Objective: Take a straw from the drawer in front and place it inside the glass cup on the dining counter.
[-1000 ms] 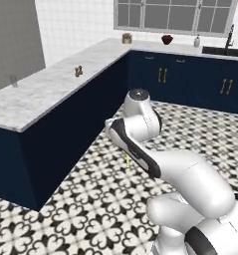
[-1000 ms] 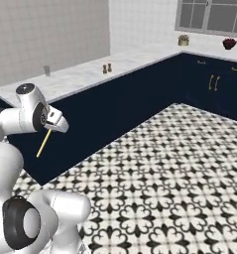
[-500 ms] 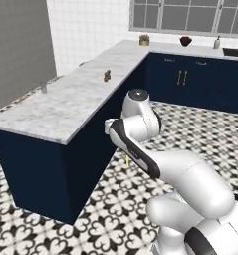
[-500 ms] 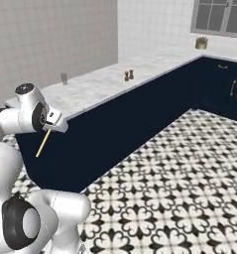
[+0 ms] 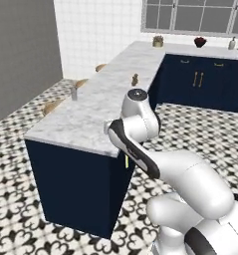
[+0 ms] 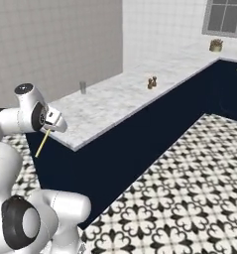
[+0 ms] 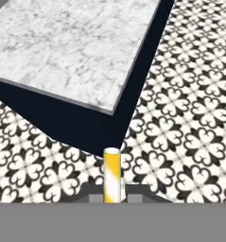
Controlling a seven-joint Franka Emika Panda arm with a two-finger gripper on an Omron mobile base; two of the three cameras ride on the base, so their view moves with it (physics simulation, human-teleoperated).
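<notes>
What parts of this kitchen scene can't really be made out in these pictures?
- Thin pale-yellow straw: in the left base view the white arm covers all but its tip; in the hand view the bottom edge cuts it off.
- Claw: in the right base view its fingers are mostly hidden behind the hand.
- Small clear glass cup on the long marble dining counter: too small to see inside.
- Round wooden stools: mostly behind the counter.

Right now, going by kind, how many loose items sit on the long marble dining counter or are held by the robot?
Clear straight-sided glass cup: 1
Small brown shakers: 2
Thin pale-yellow straw, clamped in the fingers: 1
Total: 4
</notes>
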